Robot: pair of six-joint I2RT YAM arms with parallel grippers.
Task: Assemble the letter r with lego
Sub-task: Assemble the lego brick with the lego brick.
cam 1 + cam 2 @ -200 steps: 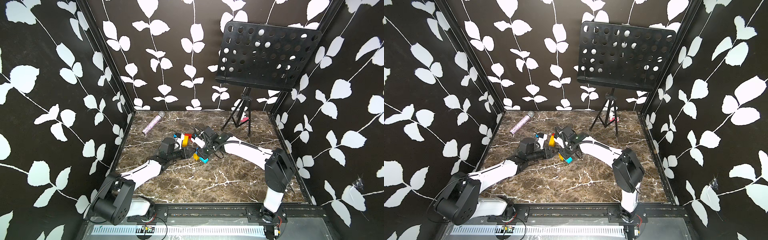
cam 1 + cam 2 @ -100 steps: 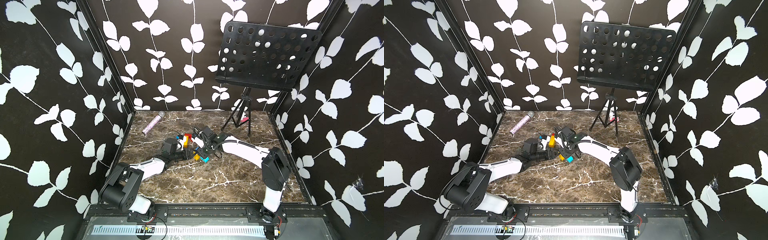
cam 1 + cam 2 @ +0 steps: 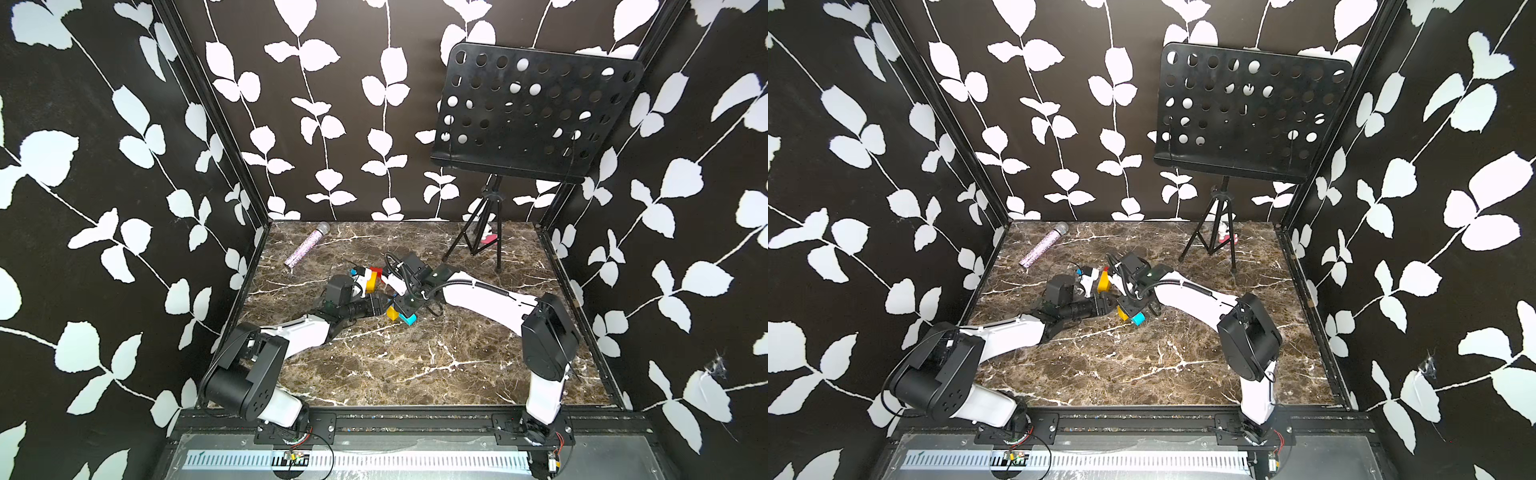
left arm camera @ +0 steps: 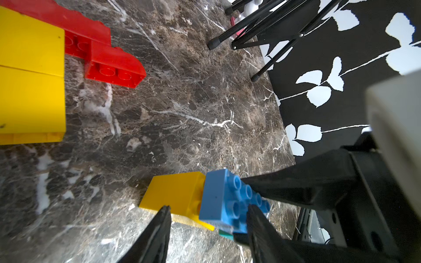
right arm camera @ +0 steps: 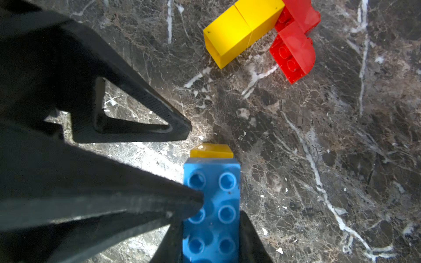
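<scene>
Left gripper has edged nearer the blue brick.

Both top views look steeply down from high behind my bases, covering the whole tabletop. My wrist cameras sit close above it, facing past my jaws; both share the blue brick.
</scene>
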